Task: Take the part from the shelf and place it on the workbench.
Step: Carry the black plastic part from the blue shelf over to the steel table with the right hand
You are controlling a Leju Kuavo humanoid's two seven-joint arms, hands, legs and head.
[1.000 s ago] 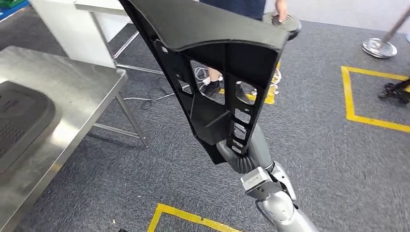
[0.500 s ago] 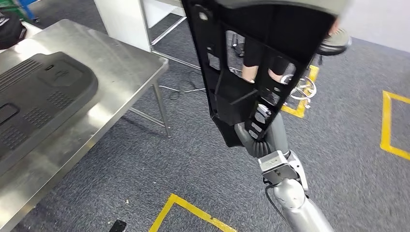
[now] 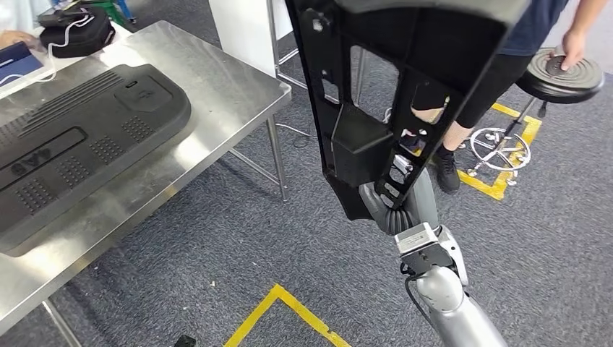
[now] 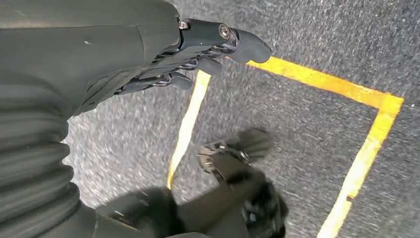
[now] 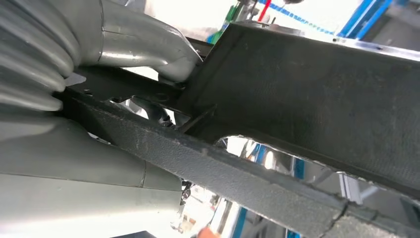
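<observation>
Grey carpet with yellow floor tape [image 3: 289, 307] is spreading under me, and the steel table [image 3: 217, 94] is lying to my left, already carrying a black moulded panel [image 3: 79, 137]. I am holding the long black part [image 3: 383, 108] upright in my right hand [image 3: 387, 206], fingers clamped on its lower end, well clear of the table. My left hand [image 4: 198, 49] is hanging empty, fingers loosely apart. A person [image 3: 506, 65] is standing just behind the part; its tall top could swing into them, or tip out of my low grip.
</observation>
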